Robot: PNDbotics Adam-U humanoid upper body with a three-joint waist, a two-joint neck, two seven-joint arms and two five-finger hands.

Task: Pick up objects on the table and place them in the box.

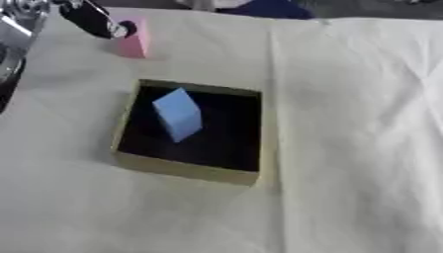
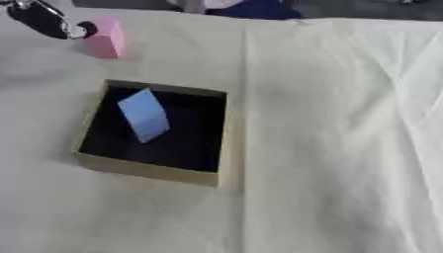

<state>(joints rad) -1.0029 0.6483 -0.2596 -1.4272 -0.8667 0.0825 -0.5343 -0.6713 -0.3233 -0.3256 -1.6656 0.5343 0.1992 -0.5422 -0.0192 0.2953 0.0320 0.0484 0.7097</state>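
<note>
A pink block (image 1: 134, 38) stands upright on the white cloth at the far left, behind the box. My left hand (image 1: 93, 20), black with silver parts, comes in from the upper left corner and its tip is against the block's left side. The box (image 1: 186, 170) has tan walls and a black inside and sits left of centre. A light blue block (image 1: 179, 114) leans tilted inside it, toward the left half. The right hand shows in no view.
A white wrinkled cloth (image 1: 355, 138) covers the table, with wide bare cloth to the right of the box and in front of it. Part of my left arm (image 1: 10, 39) fills the left edge. Dark blue fabric (image 1: 273, 9) lies beyond the far edge.
</note>
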